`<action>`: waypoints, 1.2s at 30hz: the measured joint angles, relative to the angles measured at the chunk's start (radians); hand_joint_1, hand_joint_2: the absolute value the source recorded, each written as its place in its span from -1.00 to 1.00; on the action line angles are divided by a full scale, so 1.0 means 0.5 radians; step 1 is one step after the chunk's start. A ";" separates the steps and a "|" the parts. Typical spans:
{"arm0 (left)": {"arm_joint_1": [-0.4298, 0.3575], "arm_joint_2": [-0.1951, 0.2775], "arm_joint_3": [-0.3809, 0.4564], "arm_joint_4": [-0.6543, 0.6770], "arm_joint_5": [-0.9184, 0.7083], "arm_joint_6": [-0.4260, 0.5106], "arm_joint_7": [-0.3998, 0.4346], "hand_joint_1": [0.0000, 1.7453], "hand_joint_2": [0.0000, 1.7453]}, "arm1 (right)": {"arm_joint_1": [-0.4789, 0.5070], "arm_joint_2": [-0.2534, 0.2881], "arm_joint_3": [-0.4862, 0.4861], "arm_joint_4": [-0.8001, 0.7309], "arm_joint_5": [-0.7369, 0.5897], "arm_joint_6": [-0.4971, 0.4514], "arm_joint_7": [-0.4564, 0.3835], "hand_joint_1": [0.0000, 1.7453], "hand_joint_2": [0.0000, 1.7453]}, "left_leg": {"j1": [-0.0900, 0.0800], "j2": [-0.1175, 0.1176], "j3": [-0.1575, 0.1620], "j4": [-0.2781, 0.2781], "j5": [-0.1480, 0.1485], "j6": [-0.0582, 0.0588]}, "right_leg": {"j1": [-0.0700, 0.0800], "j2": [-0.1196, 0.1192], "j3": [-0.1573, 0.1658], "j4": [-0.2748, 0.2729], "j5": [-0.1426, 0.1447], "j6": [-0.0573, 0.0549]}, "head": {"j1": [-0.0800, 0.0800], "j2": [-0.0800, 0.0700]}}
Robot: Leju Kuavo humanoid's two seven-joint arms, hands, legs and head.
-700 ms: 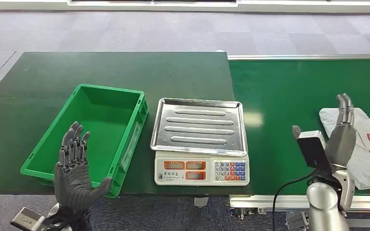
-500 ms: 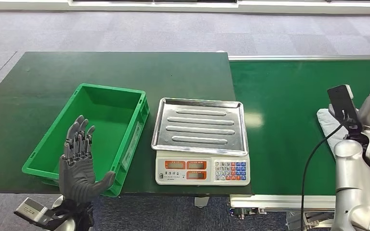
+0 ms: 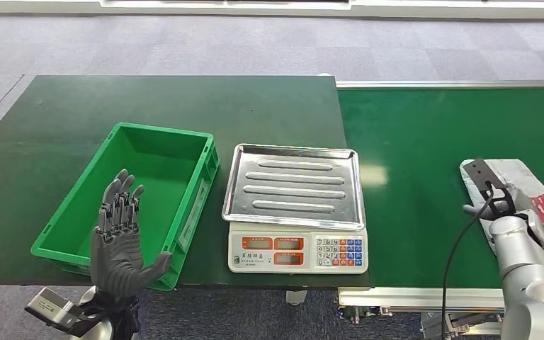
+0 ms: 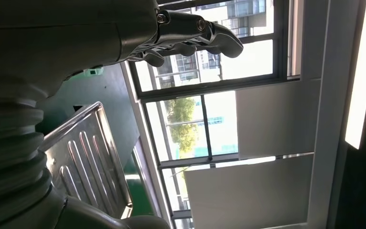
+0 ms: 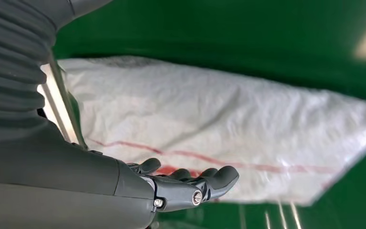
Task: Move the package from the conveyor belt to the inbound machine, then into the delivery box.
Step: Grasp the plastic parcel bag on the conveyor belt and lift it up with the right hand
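Observation:
The package (image 3: 531, 180), a white plastic bag with red print, lies flat on the green conveyor belt (image 3: 425, 142) at the far right. My right hand (image 3: 510, 209) has come down over its near-left end, the wrist camera and forearm covering part of it. In the right wrist view the fingers (image 5: 190, 186) are stretched out just above the bag (image 5: 228, 124) and hold nothing. My left hand (image 3: 119, 241) is raised, palm open and fingers up, in front of the near-right corner of the green delivery box (image 3: 142, 191). In the left wrist view its fingers (image 4: 190, 36) grip nothing.
The inbound machine, a weighing scale (image 3: 294, 255) with a bare ribbed steel tray (image 3: 292, 185), stands between box and belt on the dark green table (image 3: 184, 106). The box has nothing in it. Grey carpet lies beyond the table.
My right arm swung from an upright raised hand, out to the right, then down onto the package. The left hand drifted slightly right. The package shifted slightly left; scale and box stayed put.

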 joint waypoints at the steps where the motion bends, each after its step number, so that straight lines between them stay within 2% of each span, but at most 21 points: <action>1: -0.001 0.000 0.000 0.001 -0.005 -0.007 0.002 -1.00 1.00 | 0.001 0.000 0.000 0.023 0.022 0.061 0.039 -1.00 0.00 | 0.000 0.000 0.000 0.000 0.000 0.000 | 0.000 0.000 0.000 0.000 0.000 0.000 | 0.000 0.000; 3: -0.005 -0.001 0.000 0.002 -0.014 -0.017 0.007 -1.00 1.00 | 0.003 0.000 0.000 0.062 0.060 0.161 0.112 -1.00 1.00 | 0.000 0.000 0.000 0.000 0.000 0.000 | -0.001 0.000 0.000 0.000 0.000 0.000 | 0.000 0.000; 8: -0.021 -0.004 0.000 0.013 -0.031 -0.037 0.018 -1.00 1.00 | 0.005 0.000 0.003 0.115 0.139 0.293 0.251 -1.00 1.00 | 0.000 0.000 0.000 0.000 0.000 0.000 | -0.002 0.000 0.000 0.000 0.000 0.000 | 0.000 0.000; 11: -0.023 -0.010 0.000 0.020 -0.049 -0.041 0.022 -1.00 1.00 | 0.003 0.000 0.012 0.127 0.187 0.256 0.320 -1.00 1.00 | 0.000 0.000 -0.001 0.000 0.000 0.000 | -0.002 0.000 0.000 0.000 0.001 0.001 | 0.000 0.000; 19: -0.022 -0.020 0.000 0.019 -0.057 -0.041 0.024 -1.00 1.00 | -0.008 0.000 0.014 0.130 0.202 0.186 0.317 -1.00 1.00 | 0.000 -0.001 -0.001 0.000 0.000 0.000 | -0.002 -0.001 0.000 0.000 0.000 0.001 | 0.000 0.000; 21: -0.021 -0.021 0.000 0.017 -0.058 -0.039 0.027 -1.00 1.00 | -0.008 0.000 0.014 0.129 0.217 0.069 0.262 -1.00 1.00 | 0.000 -0.001 -0.002 0.000 0.000 0.000 | -0.002 -0.001 0.000 0.000 0.001 0.001 | 0.000 0.000; 26: 0.026 -0.026 0.002 -0.048 -0.062 -0.017 0.056 -1.00 1.00 | -0.052 0.000 0.010 0.110 0.264 -0.588 0.021 -1.00 1.00 | 0.000 0.000 -0.002 0.000 0.000 0.000 | -0.002 -0.001 0.000 0.000 0.001 0.001 | 0.000 0.000; 28: 0.042 -0.027 0.003 -0.070 -0.063 -0.016 0.063 -1.00 1.00 | -0.073 0.000 0.000 0.104 0.271 -0.699 -0.026 -1.00 1.00 | 0.000 -0.001 -0.001 0.000 0.000 0.001 | -0.002 -0.002 0.000 0.000 0.000 0.001 | 0.000 0.000; 31: 0.050 -0.031 0.003 -0.083 -0.064 -0.016 0.066 -1.00 1.00 | -0.080 0.000 -0.027 0.101 0.275 -0.624 0.002 -1.00 1.00 | 0.000 -0.004 -0.002 0.000 0.000 0.001 | -0.002 -0.006 0.001 0.000 0.000 0.001 | 0.000 0.000; 36: 0.032 -0.032 0.003 -0.074 -0.064 -0.020 0.067 -1.00 1.00 | -0.072 -0.001 -0.061 0.116 0.320 -0.172 0.210 -1.00 1.00 | 0.000 -0.004 -0.002 0.000 0.000 0.001 | -0.002 -0.005 0.000 0.000 0.000 0.001 | 0.000 0.000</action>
